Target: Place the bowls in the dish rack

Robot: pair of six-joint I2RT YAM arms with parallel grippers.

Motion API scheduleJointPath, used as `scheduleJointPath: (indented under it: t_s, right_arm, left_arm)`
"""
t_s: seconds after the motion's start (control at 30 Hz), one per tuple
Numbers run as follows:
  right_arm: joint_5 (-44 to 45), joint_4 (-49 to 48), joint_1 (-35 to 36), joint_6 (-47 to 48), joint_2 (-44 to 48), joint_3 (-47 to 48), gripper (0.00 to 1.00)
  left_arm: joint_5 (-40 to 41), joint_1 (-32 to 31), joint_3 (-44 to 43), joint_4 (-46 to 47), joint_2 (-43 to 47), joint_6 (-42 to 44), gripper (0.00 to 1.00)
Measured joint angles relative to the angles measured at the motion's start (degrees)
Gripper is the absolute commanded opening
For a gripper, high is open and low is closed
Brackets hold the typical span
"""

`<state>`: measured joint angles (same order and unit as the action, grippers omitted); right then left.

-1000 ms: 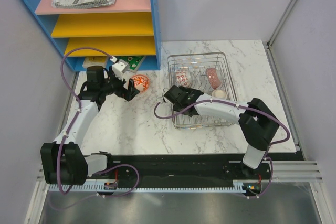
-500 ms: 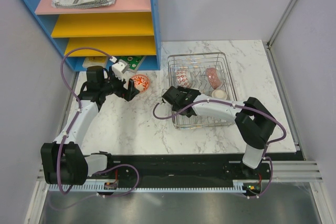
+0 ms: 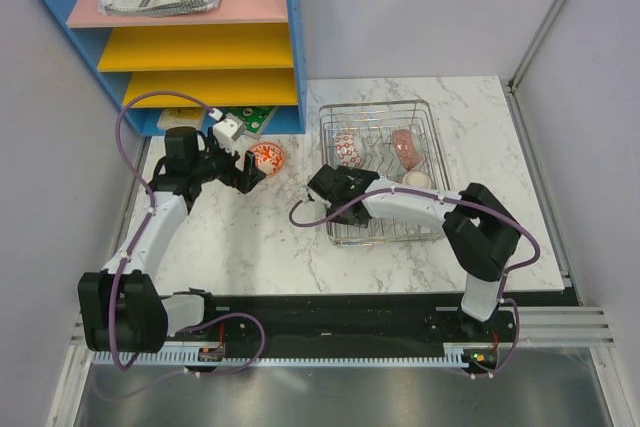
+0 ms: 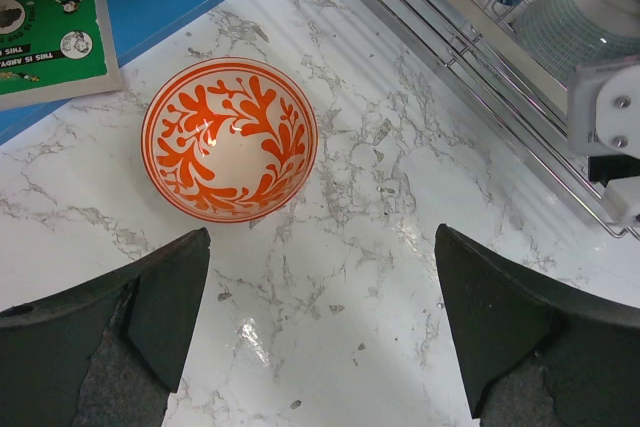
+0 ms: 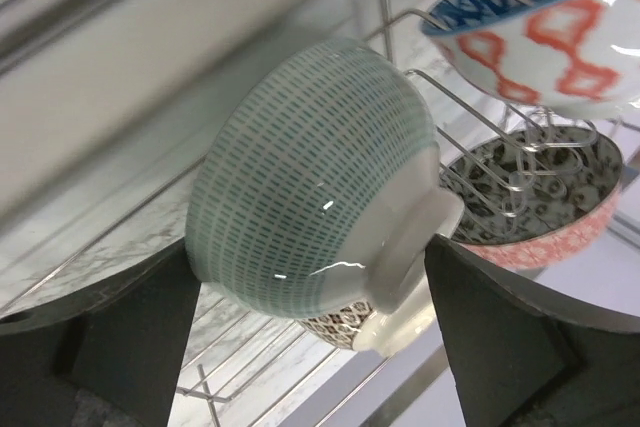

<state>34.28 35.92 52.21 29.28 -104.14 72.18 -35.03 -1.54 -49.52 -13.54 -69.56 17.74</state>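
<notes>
An orange-red-and-white patterned bowl (image 3: 267, 157) stands upright on the marble table left of the dish rack (image 3: 372, 105). It also shows in the left wrist view (image 4: 229, 139). My left gripper (image 3: 245, 175) (image 4: 322, 237) is open and empty just short of it. My right gripper (image 3: 335, 179) (image 5: 312, 247) is open at the rack's left front. A pale green bowl (image 5: 310, 172) lies tilted on the tines between its fingers, which do not touch it. A blue-and-red bowl (image 5: 540, 37) and a dark patterned bowl (image 5: 530, 197) stand in the rack (image 5: 470, 107) behind.
A blue shelf unit (image 3: 180, 37) with coloured shelves stands at the back left. A green card (image 3: 247, 119) (image 4: 40, 7) lies at its foot near the orange bowl. Grey walls close both sides of the table. The rack's wires (image 4: 450, 42) run close to my left gripper's right.
My right gripper has moved slightly down at the rack's front-left corner. My left arm and the orange bowl have not moved.
</notes>
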Motion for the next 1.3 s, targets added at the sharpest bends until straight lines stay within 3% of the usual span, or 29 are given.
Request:
scheduleJointPath:
  t_s: [0.67, 0.93, 1.03, 1.1, 1.3]
  right_arm:
    - [-7.91, 4.63, 0.09, -2.29, -0.46, 2.62, 0.98]
    - [-8.2, 4.28, -0.24, -2.62, 5.42, 5.22, 0.98]
    - [-6.03, 2.64, -1.22, -2.21, 8.07, 5.22, 0.91]
    - [-4.24, 1.16, -2.47, -1.75, 9.16, 4.94, 0.79]
    - [-1.77, -1.36, -6.6, 0.04, 11.58, 1.29, 0.26]
  left_arm:
    - [-0.02, 0.63, 0.22, 0.33, 0.42, 0.0, 1.0]
    - [-0.02, 0.63, 0.22, 0.37, 0.57, 0.0, 1.0]
    - [0.0, 0.63, 0.2, 0.42, 0.39, 0.0, 1.0]
    - [0.0, 0.63, 0.13, 0.59, -0.57, 0.0, 1.0]
    - [0.2, 0.68, -0.15, 1.31, -6.78, 0.0, 1.0]
